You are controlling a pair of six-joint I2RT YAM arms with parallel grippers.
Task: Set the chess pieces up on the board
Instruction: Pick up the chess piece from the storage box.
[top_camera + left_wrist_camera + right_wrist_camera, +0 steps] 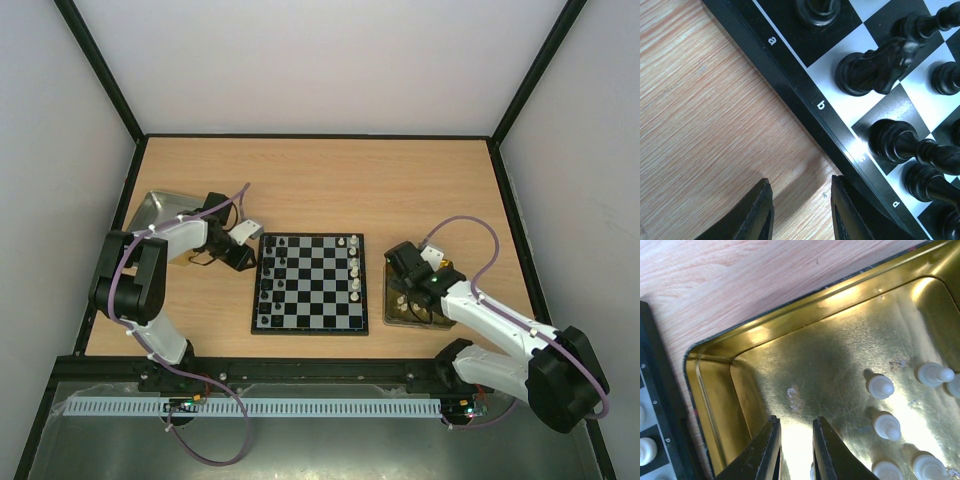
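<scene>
Counter (320, 180): wood-grain. It carries the board, a gold tray and a silver tray (150, 210).

Board (311, 283): lies between the two claws. It is partly set, with black pieces (266, 280) standing along the edge nearest the left claw and a few white pieces (353, 265) along the edge nearest the right claw.

Gold tray (805, 325): sits directly under the right claw, and its rim is just beside the board.

Left claw (800, 182): fingers apart with nothing between them, over bare counter. Its right-hand finger is just beside the board's rim, possibly over it.
- Risk: a sideways drift or a closing stroke from here could catch the rim and shove the board.
- The black knight (875, 70) and its neighbours stand close ahead of the claw, so a jolt would probably topple several.

Right claw (796, 422): fingers a narrow gap apart, tray floor visible between the tips, nothing clamped there. A pale speck shows low in the gap; I cannot tell what it is.

Loose white pieces (881, 386): clustered to the right of that claw, standing upright.
- Risk: each is far smaller than a finger, so a wide finger coming down likely scatters the neighbours.
- Risk: a piece may skid on the slick metal or squirt out of the pinch.
- Risk: dragging along the tray floor could slide the tray into the board.
</scene>
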